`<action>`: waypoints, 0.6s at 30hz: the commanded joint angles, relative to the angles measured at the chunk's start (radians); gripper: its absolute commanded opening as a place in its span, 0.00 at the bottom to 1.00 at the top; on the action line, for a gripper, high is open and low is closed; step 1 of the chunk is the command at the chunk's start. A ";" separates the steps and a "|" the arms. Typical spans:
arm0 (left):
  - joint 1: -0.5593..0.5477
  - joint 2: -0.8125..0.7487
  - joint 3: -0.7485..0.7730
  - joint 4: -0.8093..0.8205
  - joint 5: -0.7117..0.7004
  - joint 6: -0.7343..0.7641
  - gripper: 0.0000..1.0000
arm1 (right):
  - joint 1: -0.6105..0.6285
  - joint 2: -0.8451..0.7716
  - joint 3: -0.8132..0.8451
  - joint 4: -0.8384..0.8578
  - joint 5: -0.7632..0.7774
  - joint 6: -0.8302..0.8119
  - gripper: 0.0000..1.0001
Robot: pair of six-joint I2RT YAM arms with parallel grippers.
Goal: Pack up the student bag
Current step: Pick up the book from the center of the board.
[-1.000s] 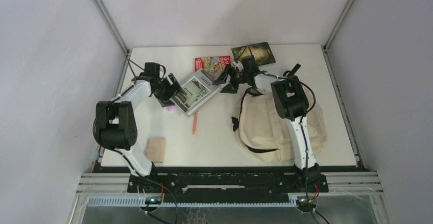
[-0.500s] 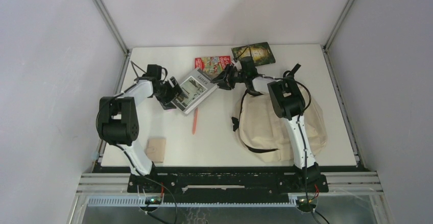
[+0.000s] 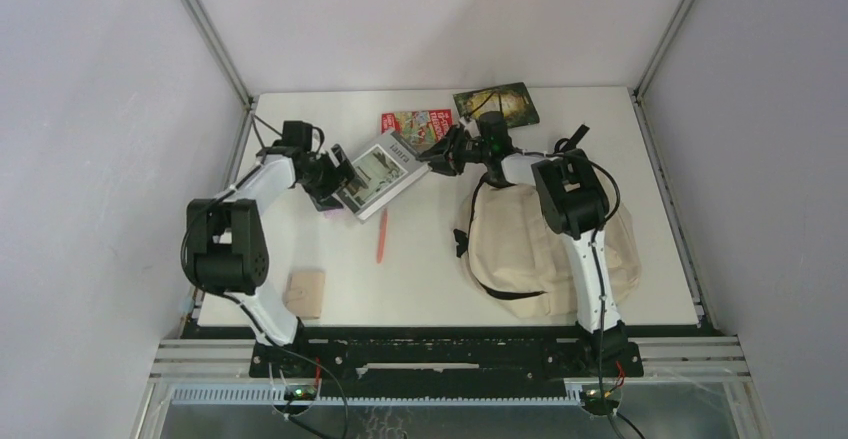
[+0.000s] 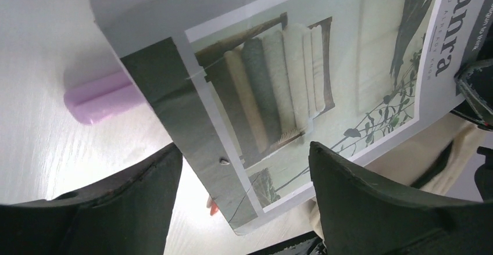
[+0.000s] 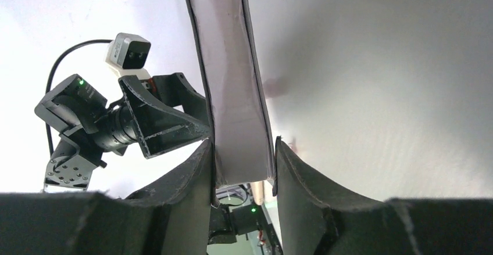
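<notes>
The student bag (image 3: 512, 249), cream canvas with black straps, lies slumped on the table's right half, partly under my right arm. A thick grey-white book (image 3: 378, 177) with a shelf photo on its cover is raised at a tilt between both grippers. My right gripper (image 3: 434, 155) is shut on its right edge; the wrist view shows the page block (image 5: 232, 63) pressed between both fingers (image 5: 195, 168). My left gripper (image 3: 335, 185) stands open at the book's left corner (image 4: 302, 63), its fingers (image 4: 157, 173) wide on either side. A strip of the bag (image 4: 430, 150) shows below the cover.
A red pen (image 3: 381, 241) lies below the book and a pink cylinder (image 4: 102, 98) sits at its left edge. A red book (image 3: 415, 122) and a dark green book (image 3: 497, 102) lie at the back. A small brown item (image 3: 305, 292) rests front left.
My right gripper has closed on the book's right edge. The book has shifted slightly left and back. The left gripper has stayed open beside it.
</notes>
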 commanded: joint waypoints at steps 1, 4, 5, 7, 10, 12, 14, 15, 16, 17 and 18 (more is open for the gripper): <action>0.004 -0.164 0.049 -0.007 0.029 0.022 0.84 | -0.011 -0.149 -0.038 0.174 -0.024 0.073 0.14; 0.006 -0.243 -0.006 0.014 0.041 0.004 0.84 | -0.018 -0.178 -0.090 0.261 -0.026 0.131 0.09; 0.005 -0.281 -0.023 0.015 0.036 0.003 0.85 | -0.021 -0.186 -0.108 0.285 -0.023 0.145 0.08; 0.010 -0.346 -0.057 0.016 0.029 0.000 0.85 | -0.023 -0.208 -0.139 0.298 -0.018 0.150 0.06; 0.016 -0.430 -0.107 0.033 0.036 -0.013 0.87 | -0.023 -0.240 -0.171 0.279 -0.008 0.129 0.04; 0.016 -0.473 -0.142 0.056 0.054 -0.023 0.91 | -0.022 -0.256 -0.189 0.283 -0.004 0.130 0.03; 0.017 -0.500 -0.174 0.071 0.072 -0.030 0.96 | -0.023 -0.277 -0.203 0.284 0.003 0.128 0.03; 0.017 -0.510 -0.186 0.075 0.081 -0.031 0.98 | -0.023 -0.286 -0.212 0.282 0.007 0.128 0.02; 0.018 -0.521 -0.199 0.078 0.082 -0.035 0.99 | -0.025 -0.297 -0.221 0.283 0.009 0.129 0.02; 0.020 -0.534 -0.216 0.083 0.085 -0.044 1.00 | -0.027 -0.308 -0.230 0.285 0.010 0.130 0.02; 0.026 -0.559 -0.235 0.098 0.093 -0.056 1.00 | -0.031 -0.320 -0.242 0.294 0.011 0.135 0.02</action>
